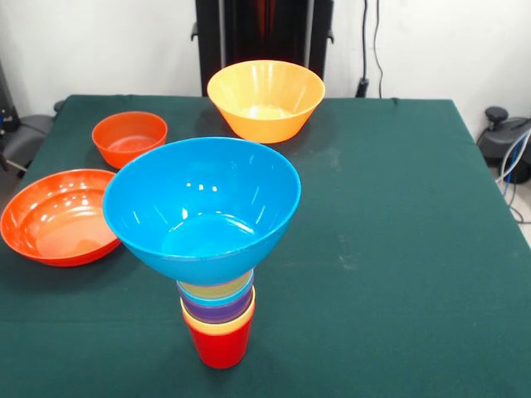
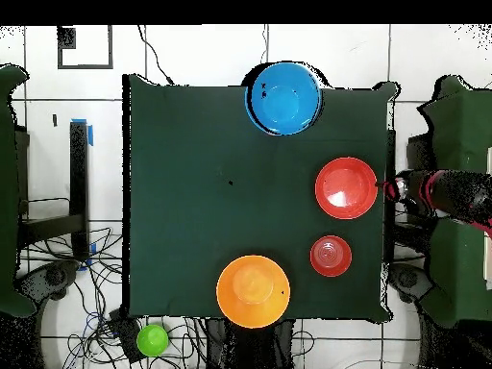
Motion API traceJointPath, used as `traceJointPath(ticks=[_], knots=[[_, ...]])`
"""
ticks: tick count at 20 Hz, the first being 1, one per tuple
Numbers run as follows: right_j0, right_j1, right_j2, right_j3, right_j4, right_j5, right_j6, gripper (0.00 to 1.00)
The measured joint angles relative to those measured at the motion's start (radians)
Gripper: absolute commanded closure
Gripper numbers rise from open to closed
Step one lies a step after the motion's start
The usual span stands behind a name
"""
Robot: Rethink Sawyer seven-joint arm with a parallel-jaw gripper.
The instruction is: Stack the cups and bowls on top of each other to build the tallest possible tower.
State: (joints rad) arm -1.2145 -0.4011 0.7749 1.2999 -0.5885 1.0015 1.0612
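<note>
The tower (image 1: pixel 217 290) stands near the front edge of the green bench (image 1: pixel 398 249): a red cup (image 1: pixel 219 347) at the base, yellow-orange, purple, blue and pale yellow cups nested in it, and the large blue bowl (image 1: pixel 202 207) seated on top, far wider than the cups below and leaning a little to one side. Three bowls wait loose on the bench: the wide shallow orange bowl (image 1: pixel 56 215) just beside the tower, the small orange bowl (image 1: pixel 129 138) behind it, and the large yellow-orange bowl (image 1: pixel 265 99) at the far edge. From above they sit well apart from one another. The arm shows at the right edge of the overhead view, but the state of its jaws cannot be told. All of these pieces look like light, stiff, glossy plastic, likely slippery under a pinch; a bowl is probably best taken at the rim, one jaw inside the wall and one outside. The stack looks top-heavy on its narrow foot, so any bowl should be lowered centred and let go gently, since a sideways nudge could topple it.
</note>
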Motion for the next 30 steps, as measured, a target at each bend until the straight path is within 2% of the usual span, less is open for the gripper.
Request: traceJointPath(ticks=[22,30], knots=[[-0.018,0.069,0.001,0.01,-0.008,-0.001,0.0,0.0],[-0.022,0.123,0.004,0.01,-0.013,-0.017,0.0,0.0]])
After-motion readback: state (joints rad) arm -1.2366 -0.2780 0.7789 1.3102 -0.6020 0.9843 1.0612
